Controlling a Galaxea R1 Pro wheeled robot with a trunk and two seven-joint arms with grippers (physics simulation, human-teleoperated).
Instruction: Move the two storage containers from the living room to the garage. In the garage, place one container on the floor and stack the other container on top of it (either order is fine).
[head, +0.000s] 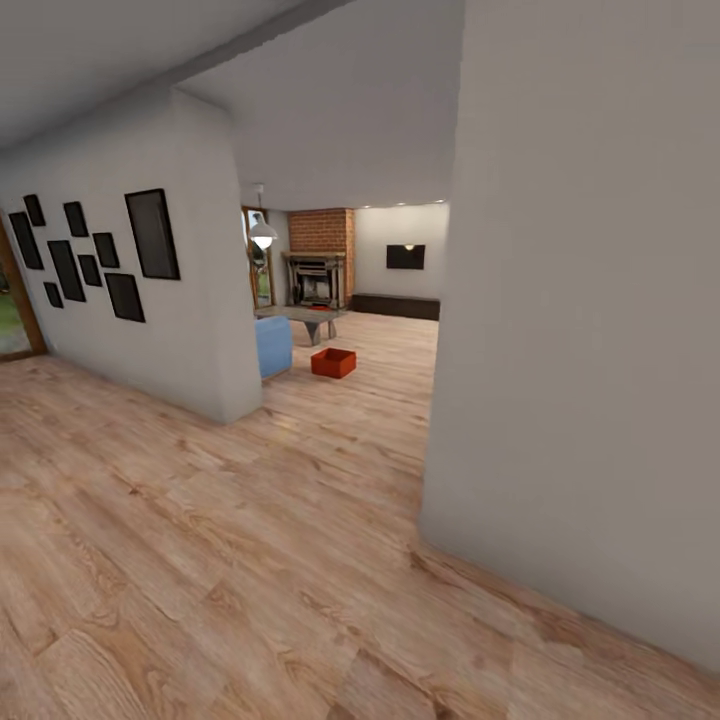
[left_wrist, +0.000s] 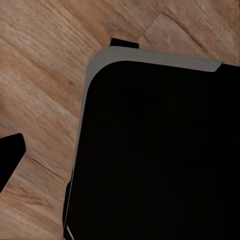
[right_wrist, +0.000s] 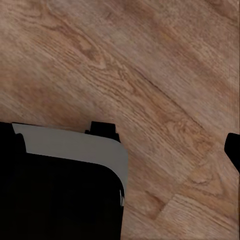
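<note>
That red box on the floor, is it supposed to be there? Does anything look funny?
The red box sits alone on the wood floor beside the low grey table, upright and undamaged. It looks left out; nothing is spilled or broken.

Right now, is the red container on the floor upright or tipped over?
Upright: the storage container sits flat on the wood floor, open top facing up.

Light wood-plank floor (head: 250, 520) under one red-orange storage container (head: 333, 363).
</note>
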